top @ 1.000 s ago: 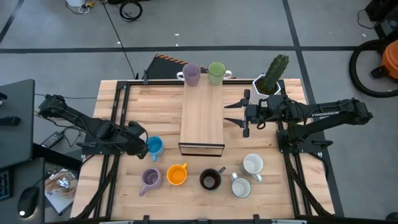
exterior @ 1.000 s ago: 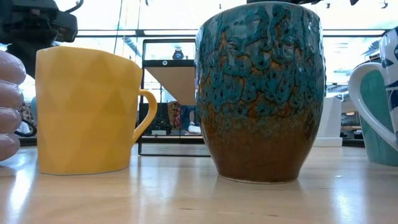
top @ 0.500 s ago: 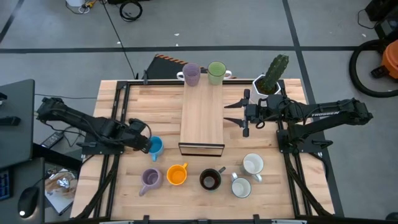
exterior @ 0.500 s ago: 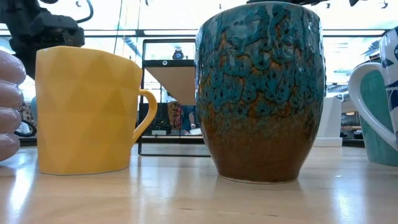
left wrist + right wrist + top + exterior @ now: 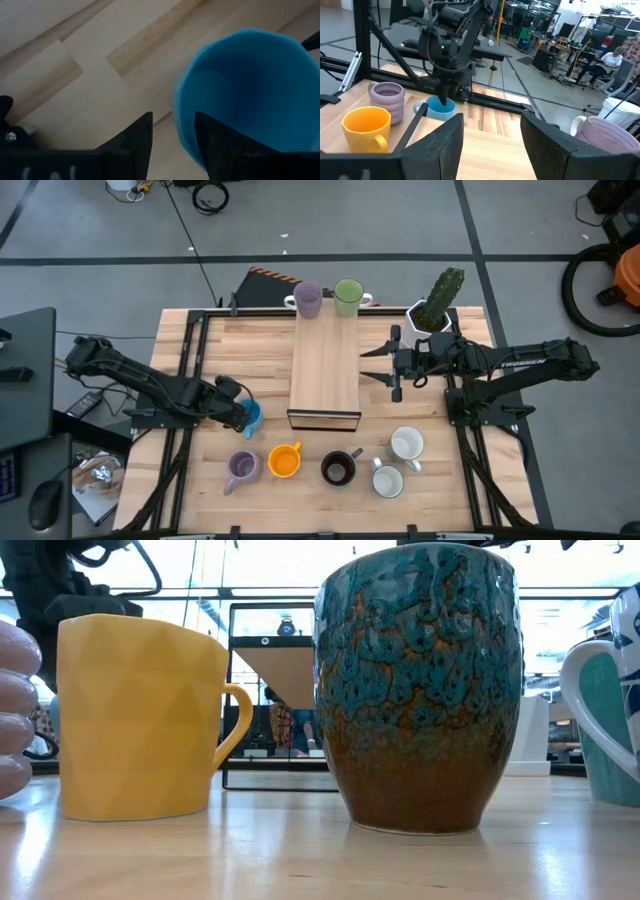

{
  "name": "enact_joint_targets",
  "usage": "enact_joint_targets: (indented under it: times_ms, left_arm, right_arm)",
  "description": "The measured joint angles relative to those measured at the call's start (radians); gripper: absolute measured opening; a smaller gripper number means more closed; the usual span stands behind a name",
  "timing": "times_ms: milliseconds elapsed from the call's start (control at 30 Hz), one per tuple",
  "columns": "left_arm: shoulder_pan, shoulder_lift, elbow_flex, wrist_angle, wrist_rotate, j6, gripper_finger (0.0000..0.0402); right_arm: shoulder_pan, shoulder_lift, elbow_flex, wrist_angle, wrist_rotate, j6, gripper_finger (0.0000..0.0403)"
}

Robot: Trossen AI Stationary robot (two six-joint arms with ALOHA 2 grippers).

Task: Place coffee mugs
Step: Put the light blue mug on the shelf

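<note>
The light blue mug (image 5: 253,418) stands upright on the table left of the wooden riser (image 5: 325,375). My left gripper (image 5: 172,145) is open and points steeply down at the mug's left rim; one finger is over the hollow, the other outside. My right gripper (image 5: 375,363) hangs open and level by the riser's right side, holding nothing. A lilac mug (image 5: 306,298) and a green mug (image 5: 348,295) stand on the riser's far end. Along the near edge stand a lilac mug (image 5: 242,467), an orange mug (image 5: 285,460), a black mug (image 5: 338,468) and two white mugs (image 5: 405,445). My left gripper stands astride the light blue mug's left wall (image 5: 184,131), with one finger (image 5: 215,145) over the inside and the other finger (image 5: 137,145) outside, coming from above. I cannot tell whether either finger touches the wall. The mug sits upright on the table.
A white faceted pot with a cactus (image 5: 432,310) stands at the far right, just behind my right gripper. Bare wood lies between the riser and the near row of mugs. A seated person (image 5: 615,55) shows in the room beyond the table.
My left gripper has gone down and toward the table's right, onto the light blue mug's rim, tipping more steeply downward; its fingers stay apart. The mug has kept its place.
</note>
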Motion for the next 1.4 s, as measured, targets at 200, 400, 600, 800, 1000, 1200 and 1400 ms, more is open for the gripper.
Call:
enact_joint_targets:
  times_ms: [200, 400, 600, 800, 1000, 1200, 1400]
  left_arm:
    - [0.018, 0.056, 0.001, 0.010, 0.006, 0.090, 0.0132]
    - [0.076, 0.069, 0.001, 0.023, 0.012, 0.249, 0.0078]
    - [0.131, 0.065, 0.005, 0.055, 0.020, 0.434, 0.0034]
    - [0.171, 0.065, 0.000, 0.144, 0.016, 0.726, 0.0050]
    - [0.203, 0.065, -0.001, 0.184, 0.009, 0.918, 0.0050]
    - [0.211, 0.065, 0.000, 0.202, 0.013, 0.995, 0.0051]
    - [0.211, 0.065, 0.000, 0.208, -0.004, 1.029, 0.0073]
  right_arm:
    - [0.000, 0.000, 0.000, 0.002, 0.000, 0.000, 0.0202]
    - [0.000, 0.000, 0.000, 0.008, 0.000, -0.003, 0.0202]
    - [0.000, 0.000, 0.000, 0.008, 0.000, -0.004, 0.0202]
    - [0.000, 0.000, 0.000, 0.008, 0.000, -0.004, 0.0202]
    - [0.000, 0.000, 0.000, 0.007, 0.000, -0.001, 0.0202]
    - [0.000, 0.000, 0.000, 0.007, -0.001, -0.001, 0.0202]
    - [0.000, 0.000, 0.000, 0.007, -0.001, 0.000, 0.0202]
